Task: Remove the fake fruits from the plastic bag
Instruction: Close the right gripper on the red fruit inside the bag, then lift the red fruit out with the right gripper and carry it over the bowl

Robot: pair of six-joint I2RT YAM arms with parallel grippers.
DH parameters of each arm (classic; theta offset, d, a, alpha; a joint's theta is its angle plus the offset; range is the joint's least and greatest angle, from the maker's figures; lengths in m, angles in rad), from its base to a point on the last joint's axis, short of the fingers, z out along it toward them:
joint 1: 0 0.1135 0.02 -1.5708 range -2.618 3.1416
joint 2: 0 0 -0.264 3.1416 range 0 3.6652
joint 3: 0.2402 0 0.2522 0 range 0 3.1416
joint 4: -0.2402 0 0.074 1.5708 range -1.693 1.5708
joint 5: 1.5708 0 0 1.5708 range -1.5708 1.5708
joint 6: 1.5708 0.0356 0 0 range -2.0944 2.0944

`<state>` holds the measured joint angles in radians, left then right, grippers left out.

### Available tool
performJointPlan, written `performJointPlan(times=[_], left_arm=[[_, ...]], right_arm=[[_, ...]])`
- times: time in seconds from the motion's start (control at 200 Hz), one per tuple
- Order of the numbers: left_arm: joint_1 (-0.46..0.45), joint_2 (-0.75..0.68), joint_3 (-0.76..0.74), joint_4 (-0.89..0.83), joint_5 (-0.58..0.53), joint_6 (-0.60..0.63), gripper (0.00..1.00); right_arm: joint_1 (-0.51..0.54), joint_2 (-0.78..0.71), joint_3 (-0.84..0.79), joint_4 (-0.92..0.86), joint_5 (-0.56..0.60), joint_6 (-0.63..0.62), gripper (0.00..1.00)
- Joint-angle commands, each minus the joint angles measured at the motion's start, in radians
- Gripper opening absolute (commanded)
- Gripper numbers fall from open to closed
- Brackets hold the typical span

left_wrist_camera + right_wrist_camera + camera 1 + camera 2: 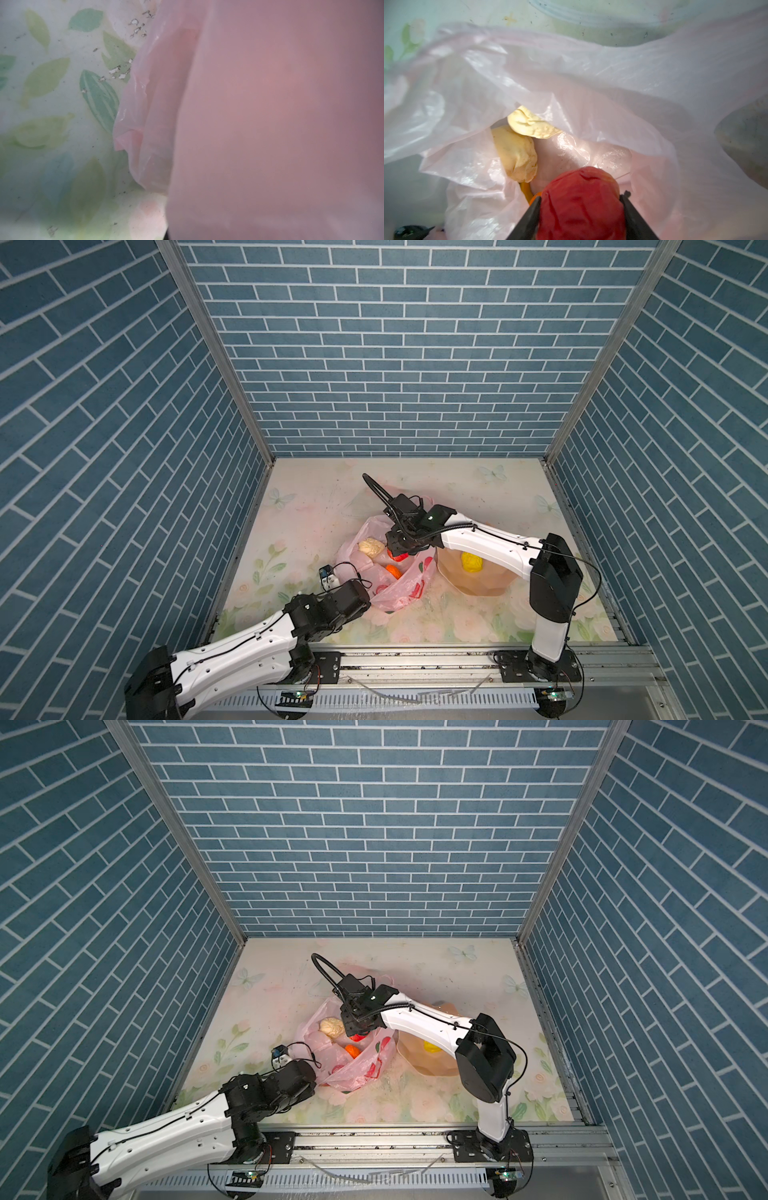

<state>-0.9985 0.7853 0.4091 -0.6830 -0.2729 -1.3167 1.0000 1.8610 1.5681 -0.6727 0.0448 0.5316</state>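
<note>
Nearest you, the left jaws are hidden under their wrist at the near edge of the plastic bag [395, 597]. They are clenched, but you cannot see whether any film is between them, because the left wrist view shows mostly pink film, with the table top at its left. If that hold is empty, the bag may rise with whatever you lift.

Further in, the right jaws are grasping the red fruit [581, 203] from both sides, over the bag's open mouth. It is round and glossy, so a quick swing could squirt it back among the orange fruit [393, 571] and the cream fruit [371, 547] lying inside. Watch for film caught in that grip too.

Just beside the bag, a yellow fruit [471, 562] sits in the bowl [469, 587] on the worktop [311, 510].
</note>
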Motion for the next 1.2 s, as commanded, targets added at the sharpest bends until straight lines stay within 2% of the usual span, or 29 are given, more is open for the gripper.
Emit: performJointPlan(times=[0.0, 0.315, 0.56, 0.715, 0.92, 1.195], left_arm=[[-0.005, -0.006, 0.021, -0.054, -0.032, 0.004, 0.14], [-0.005, 0.042, 0.037, -0.044, -0.023, 0.001, 0.14], [-0.006, 0.081, 0.041, -0.035, -0.016, -0.012, 0.14], [-0.006, 0.122, 0.041, -0.009, -0.003, -0.021, 0.13], [-0.006, 0.164, 0.065, -0.016, 0.008, -0.029, 0.14], [-0.009, 0.145, 0.079, -0.042, -0.011, -0.046, 0.13]], right_arm=[[-0.001, -0.065, -0.006, -0.005, -0.067, -0.041, 0.30], [-0.045, -0.195, 0.020, -0.071, -0.106, -0.079, 0.29], [-0.214, -0.356, -0.056, -0.133, -0.074, -0.118, 0.29], [-0.331, -0.427, -0.173, -0.123, -0.045, -0.139, 0.29], [-0.447, -0.411, -0.302, -0.037, -0.048, -0.138, 0.27], [-0.499, -0.382, -0.395, 0.028, -0.046, -0.110, 0.27]])
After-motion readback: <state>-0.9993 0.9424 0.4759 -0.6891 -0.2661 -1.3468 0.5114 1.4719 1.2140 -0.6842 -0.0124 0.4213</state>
